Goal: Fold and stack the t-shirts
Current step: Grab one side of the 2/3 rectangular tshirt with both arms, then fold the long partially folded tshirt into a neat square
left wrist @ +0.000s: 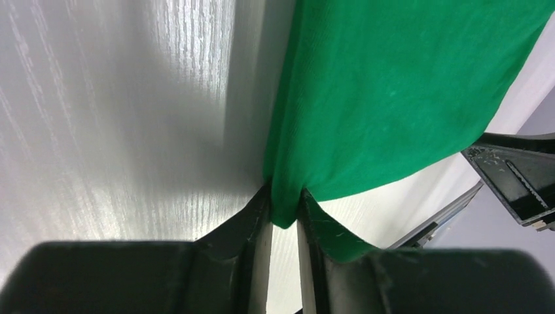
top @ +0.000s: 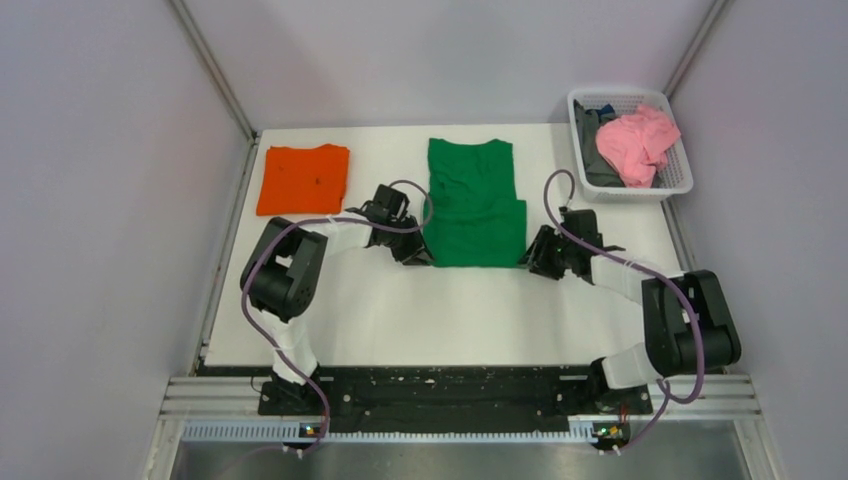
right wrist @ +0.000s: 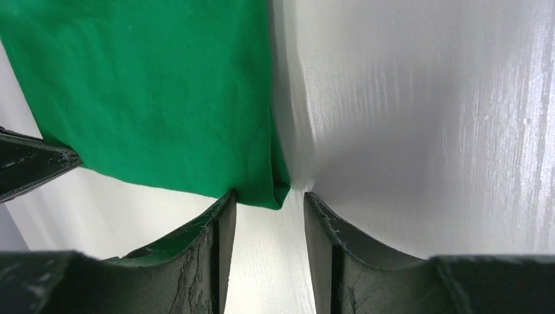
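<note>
Green t-shirt (top: pixel 473 205) on white woodgrain table (top: pixel 400 310); pale grey walls (top: pixel 100 200) around.

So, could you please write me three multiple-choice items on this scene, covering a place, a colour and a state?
1. Where does the orange shirt lie? A far left; B centre; C near right.
2. What colour is the top cloth in the basket? A blue; B pink; C yellow.
3. How is the left gripper? A open; B out of view; C shut on the green shirt.
Key: A, it sits far left; B, it shows pink; C, it pinches the green corner.
</note>
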Controlling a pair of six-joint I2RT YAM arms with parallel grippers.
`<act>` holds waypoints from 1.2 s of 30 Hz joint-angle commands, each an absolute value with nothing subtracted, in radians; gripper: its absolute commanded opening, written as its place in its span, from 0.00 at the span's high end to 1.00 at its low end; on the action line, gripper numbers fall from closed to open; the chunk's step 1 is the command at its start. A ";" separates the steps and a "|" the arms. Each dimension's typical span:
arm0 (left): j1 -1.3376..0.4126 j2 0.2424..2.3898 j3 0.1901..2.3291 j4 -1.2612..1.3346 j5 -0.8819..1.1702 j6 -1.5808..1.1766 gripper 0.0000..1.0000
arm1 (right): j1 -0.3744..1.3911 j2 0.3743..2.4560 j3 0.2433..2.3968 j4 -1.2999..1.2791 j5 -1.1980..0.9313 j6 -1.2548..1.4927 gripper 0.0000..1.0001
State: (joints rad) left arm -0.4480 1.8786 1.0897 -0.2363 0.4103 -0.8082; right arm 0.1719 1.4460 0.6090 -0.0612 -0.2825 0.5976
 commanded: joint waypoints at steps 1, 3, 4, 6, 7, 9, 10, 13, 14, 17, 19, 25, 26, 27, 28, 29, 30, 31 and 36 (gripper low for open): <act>-0.452 1.928 1.120 -0.247 0.374 -0.790 0.77 | 0.172 1.483 0.609 -0.036 -0.283 0.589 0.58; -0.453 1.944 1.135 -0.256 0.369 -0.782 0.83 | 0.173 1.501 0.615 -0.029 -0.281 0.589 0.59; -0.451 1.952 1.142 -0.259 0.370 -0.778 0.89 | 0.174 1.511 0.619 -0.030 -0.282 0.588 0.61; -0.453 1.967 1.158 -0.264 0.369 -0.774 1.00 | 0.181 1.528 0.623 -0.027 -0.283 0.586 0.67; -0.453 1.971 1.159 -0.264 0.370 -0.771 1.00 | 0.183 1.538 0.626 -0.027 -0.289 0.582 0.72; -0.453 1.956 1.141 -0.252 0.376 -0.770 1.00 | 0.190 1.548 0.635 -0.042 -0.306 0.567 0.85; -0.452 1.939 1.121 -0.243 0.379 -0.774 1.00 | 0.195 1.545 0.637 -0.055 -0.310 0.564 0.92; -0.460 1.841 1.024 -0.213 0.367 -0.785 1.00 | 0.215 1.474 0.622 -0.110 -0.295 0.558 1.00; -0.465 1.795 0.975 -0.212 0.363 -0.786 1.00 | 0.222 1.437 0.608 -0.137 -0.287 0.556 1.00; -0.488 1.646 0.863 -0.217 0.364 -0.797 1.00 | 0.240 1.293 0.575 -0.243 -0.300 0.541 1.00; -0.520 1.535 0.802 -0.232 0.346 -0.804 1.00 | 0.245 1.171 0.550 -0.323 -0.330 0.526 1.00; -0.608 1.200 0.683 -0.292 0.321 -0.856 1.00 | 0.248 0.841 0.539 -0.484 -0.481 0.537 1.00; -0.613 1.156 0.675 -0.299 0.325 -0.860 1.00 | 0.247 0.812 0.551 -0.489 -0.511 0.544 1.00; -0.615 1.112 0.673 -0.309 0.328 -0.862 1.00 | 0.249 0.794 0.565 -0.488 -0.533 0.548 1.00; -0.614 1.076 0.676 -0.323 0.323 -0.862 1.00 | 0.248 0.781 0.583 -0.485 -0.547 0.552 1.00; -0.615 1.045 0.680 -0.334 0.318 -0.860 1.00 | 0.248 0.776 0.606 -0.481 -0.553 0.555 1.00; -0.614 1.019 0.688 -0.341 0.311 -0.857 1.00 | 0.248 0.778 0.627 -0.467 -0.559 0.558 1.00; -0.614 1.000 0.699 -0.342 0.293 -0.854 1.00 | 0.248 0.783 0.653 -0.444 -0.561 0.567 1.00; -0.598 0.979 0.740 -0.313 0.200 -0.861 1.00 | 0.246 0.846 0.667 -0.220 -0.625 0.704 1.00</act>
